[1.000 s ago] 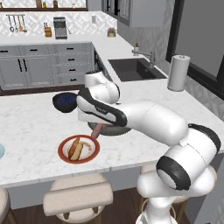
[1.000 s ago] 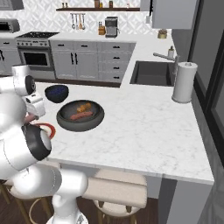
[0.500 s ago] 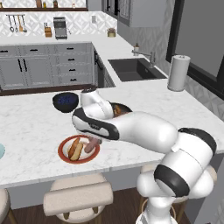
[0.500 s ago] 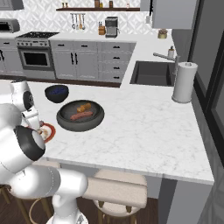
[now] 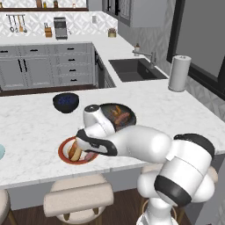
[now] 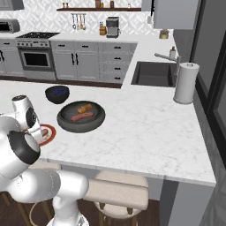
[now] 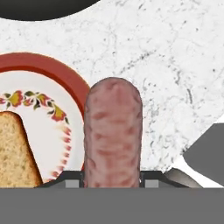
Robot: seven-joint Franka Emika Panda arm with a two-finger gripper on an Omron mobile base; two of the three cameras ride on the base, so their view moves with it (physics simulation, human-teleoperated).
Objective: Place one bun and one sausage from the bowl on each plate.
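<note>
The gripper (image 7: 112,181) is closed on a sausage (image 7: 112,131), which stands up between the two finger tips in the hand view and hangs over the right edge of the red-rimmed plate (image 7: 65,76). A bun (image 7: 13,151) already lies on that plate, to the left of the sausage and apart from it. From the left base view the arm reaches down over the plate (image 5: 63,149) near the front of the counter (image 5: 30,127), with the dark grey bowl (image 5: 127,115) just behind it and a smaller blue bowl (image 5: 66,102) further back. The right base view shows another sausage (image 6: 82,116) and another bun (image 6: 84,107) left in the bowl (image 6: 66,123), presumably for the light blue plate (image 5: 1,152) at the counter's left edge. The sausage looks light, smooth and rounded, so it would likely roll or slip if pinched near an end; a hold across its middle seems safest. It probably gives a little under pressure, so a gentle squeeze should do, and it may roll toward the rim once let go.
</note>
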